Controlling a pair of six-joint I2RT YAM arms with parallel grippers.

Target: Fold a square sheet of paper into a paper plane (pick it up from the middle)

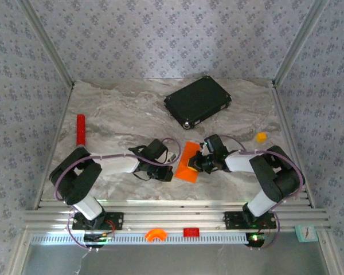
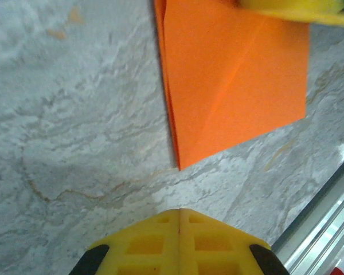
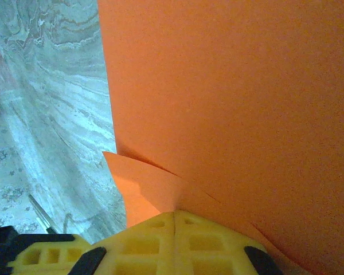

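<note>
The orange sheet of paper lies on the marble table between my two grippers, folded into a narrow layered shape with a diagonal crease. My right gripper is at its right edge, shut, and the paper puckers into a ridge that runs into the seam between the fingertips. A lower flap sticks out to the left there. A yellow right finger rests on the paper's right side. My left gripper is shut and empty, a short way off the paper's near corner.
A black flat case lies at the back of the table. A red cylinder lies at the left and a small orange-yellow lump at the right. Aluminium rails run along the near edge, and patterned walls enclose the other sides.
</note>
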